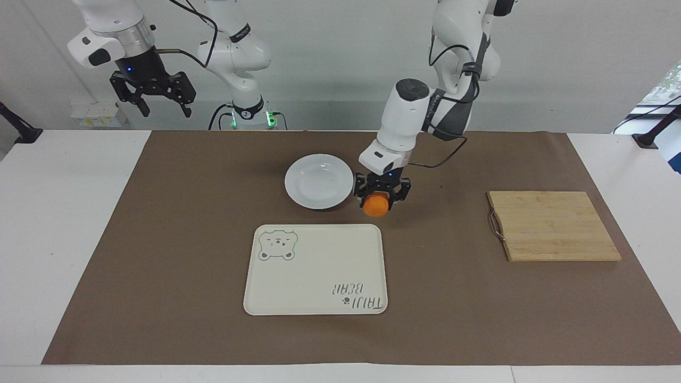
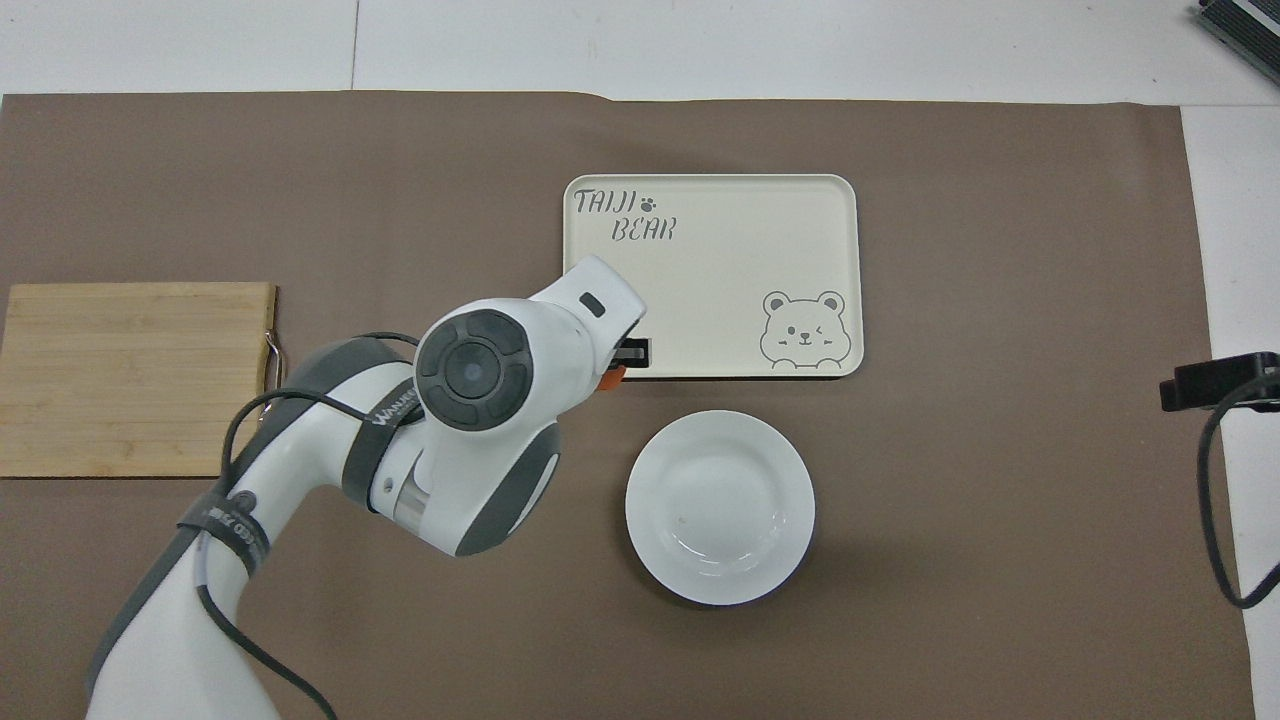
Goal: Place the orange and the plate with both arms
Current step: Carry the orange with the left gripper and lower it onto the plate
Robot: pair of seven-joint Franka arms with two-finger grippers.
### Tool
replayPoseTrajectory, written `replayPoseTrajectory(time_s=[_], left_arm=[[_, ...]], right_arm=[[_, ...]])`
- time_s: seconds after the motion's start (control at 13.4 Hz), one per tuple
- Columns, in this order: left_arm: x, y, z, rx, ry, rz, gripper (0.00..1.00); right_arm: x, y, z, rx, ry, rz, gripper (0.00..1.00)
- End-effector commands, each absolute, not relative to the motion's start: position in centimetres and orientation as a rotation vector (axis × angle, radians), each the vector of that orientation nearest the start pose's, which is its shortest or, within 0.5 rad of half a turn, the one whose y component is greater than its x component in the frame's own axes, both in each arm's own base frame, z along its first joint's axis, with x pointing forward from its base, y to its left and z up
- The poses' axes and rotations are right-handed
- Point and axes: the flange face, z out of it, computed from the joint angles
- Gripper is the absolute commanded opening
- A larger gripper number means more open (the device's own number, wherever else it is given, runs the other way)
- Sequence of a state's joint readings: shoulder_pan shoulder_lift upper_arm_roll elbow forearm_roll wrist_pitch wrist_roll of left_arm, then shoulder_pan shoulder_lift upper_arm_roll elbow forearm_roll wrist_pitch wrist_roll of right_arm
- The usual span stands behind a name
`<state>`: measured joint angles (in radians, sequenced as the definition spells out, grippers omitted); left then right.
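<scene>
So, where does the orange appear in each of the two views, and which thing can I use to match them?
Facing view: the orange hangs near the middle, held in the left gripper, beside the plate and above the mat.
Overhead view: only a sliver of the orange shows under the left arm's wrist, at the tray's nearer edge.
Shared landmark: the plate.

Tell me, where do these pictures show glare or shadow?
Overhead view: a bright curved glint sits on the plate, its shadow falling to the lower left, and the left arm hides most of the orange. Facing view: the orange in the left end effector is clear and evenly lit, with a faint shadow on the brown mat near it; the right end effector waits raised.
</scene>
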<state>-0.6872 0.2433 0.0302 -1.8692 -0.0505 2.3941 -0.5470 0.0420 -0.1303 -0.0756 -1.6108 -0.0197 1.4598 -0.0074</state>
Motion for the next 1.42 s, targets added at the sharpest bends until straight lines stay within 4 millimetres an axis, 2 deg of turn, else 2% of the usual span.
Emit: replayPoseTrajectory(time_s=[0.0,0.15,0.3,0.45,0.6,0.67,0.75,0.9,0.97,1.2,1.35], left_arm=[[49.0,-42.2,40.6,-3.34,0.128,-0.401,0.0],[47.5,-44.1,40.1,-3.369,0.139,-0.368,0.0],[45.9,-46.0,38.6,-3.366,0.197,-0.331,0.03],[44.2,-47.5,37.3,-3.364,0.242,-0.277,0.12],[41.9,-49.6,35.1,-3.346,0.3,-0.221,0.24],[41.6,-49.8,34.7,-3.345,0.275,-0.207,0.33],[41.2,-50.0,34.4,-3.342,0.261,-0.191,0.5],[41.0,-50.0,34.3,-3.337,0.264,-0.181,0.94],[41.0,-50.0,34.2,-3.335,0.269,-0.177,1.0],[41.2,-49.3,34.6,-3.314,0.281,-0.143,1.0],[42.1,-48.3,36.1,-3.317,0.253,-0.159,1.0]], right_arm=[[49.2,-2.7,66.4,-3.144,0.03,0.039,1.0],[49.1,-2.8,66.5,-3.144,0.034,0.037,1.0],[49.2,-2.7,66.4,-3.144,0.03,0.039,1.0],[49.1,-2.8,66.4,-3.144,0.02,0.039,1.0],[49.2,-2.7,66.4,-3.144,0.015,0.039,1.0],[49.2,-2.7,66.4,-3.144,0.015,0.039,1.0],[49.1,-2.8,66.4,-3.144,0.018,0.039,1.0],[49.2,-2.8,66.3,-3.144,0.015,0.042,1.0],[49.2,-2.8,66.3,-3.144,0.008,0.042,1.0],[49.0,-2.8,65.9,-3.143,-0.045,0.056,1.0],[48.1,-3.7,65.4,-3.139,-0.008,0.066,1.0]])
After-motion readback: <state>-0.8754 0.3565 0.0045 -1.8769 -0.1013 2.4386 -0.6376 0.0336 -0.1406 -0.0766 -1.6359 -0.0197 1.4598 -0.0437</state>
